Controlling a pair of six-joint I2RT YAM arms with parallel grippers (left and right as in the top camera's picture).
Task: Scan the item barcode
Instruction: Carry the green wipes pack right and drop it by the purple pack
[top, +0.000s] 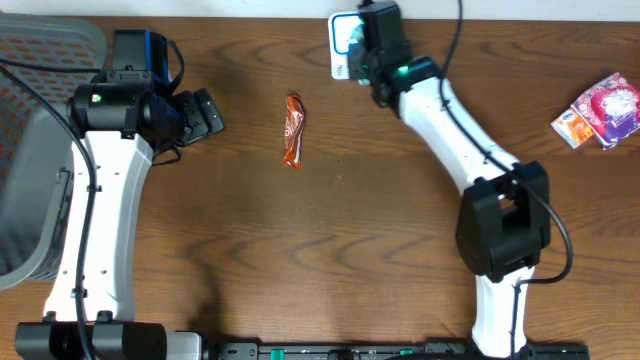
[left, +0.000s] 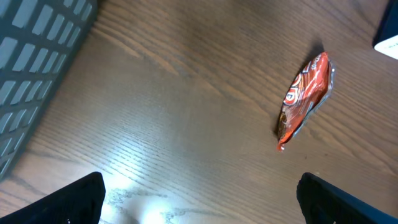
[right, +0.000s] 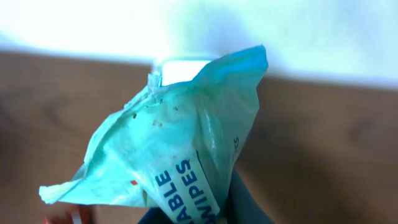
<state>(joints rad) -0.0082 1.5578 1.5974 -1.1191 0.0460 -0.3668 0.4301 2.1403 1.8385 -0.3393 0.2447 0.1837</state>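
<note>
The right gripper (right: 198, 215) was pinched on the lower edge of a teal wipes packet (right: 180, 140), its dark fingers (right: 245, 205) showing only at the bottom of the wrist view. The packet rose away from the fingers with its long axis tilted: one crumpled corner pointed up and to the right, the opposite corner sagged down to the left, and the printed word "WIPES" ran upward along the face. Just behind its top edge sat a white boxy object (right: 183, 70); whether the two touched could not be told. From overhead, packet and gripper lay at the far edge of the brown wooden table (top: 350, 220), right of the middle. The left gripper (top: 212, 112) stood spread wide with nothing between its fingers, over the left side of the table. An orange snack wrapper (top: 293, 130) lay flat, apart from it, towards the middle, long axis near to far. A grey basket (top: 30, 60) sat at the far left, and pink packets (top: 600, 110) at the far right.
</note>
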